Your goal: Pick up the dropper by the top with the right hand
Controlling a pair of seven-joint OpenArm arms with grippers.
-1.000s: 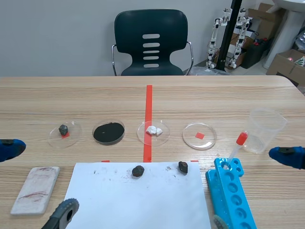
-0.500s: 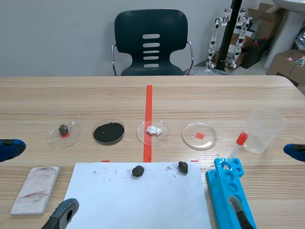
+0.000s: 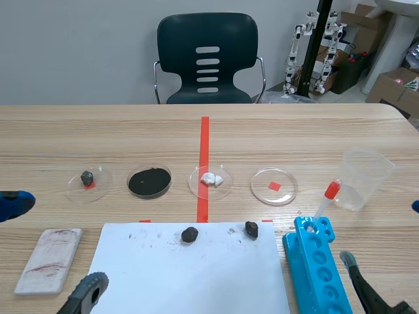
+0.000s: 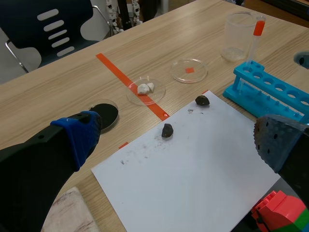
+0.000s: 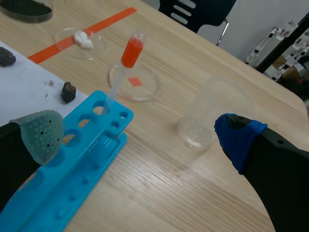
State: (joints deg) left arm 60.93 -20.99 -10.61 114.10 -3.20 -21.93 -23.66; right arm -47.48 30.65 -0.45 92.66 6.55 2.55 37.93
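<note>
My left tool [image 4: 178, 140] hangs wide open over the near left of the bench [image 3: 131, 131], holding nothing; it has no part in this job. To its right lies a matte white paper sheet [image 3: 190, 268] carrying two dark, rough stones [image 3: 190, 234]. Next comes the bright blue moulded plastic rack [image 3: 317, 268]. The dropper [image 5: 120, 72] stands in the rack's far end hole, leaning. It is a thin clear tube topped by a soft orange-red bulb. Just beyond sits a clear, thin-walled plastic cup [image 5: 217, 111].

My right tool [image 5: 140, 137] is wide open and empty, low by the rack. The dropper is ahead of it, nearer the grey-green pad, and not touched.

I judge this the approach: nothing is gripped yet. Next I must rise to bulb height, centre both pads on the bulb and close gently, since it looks squashy. Then I should lift along the tube's lean so the rack isn't dragged.
</note>
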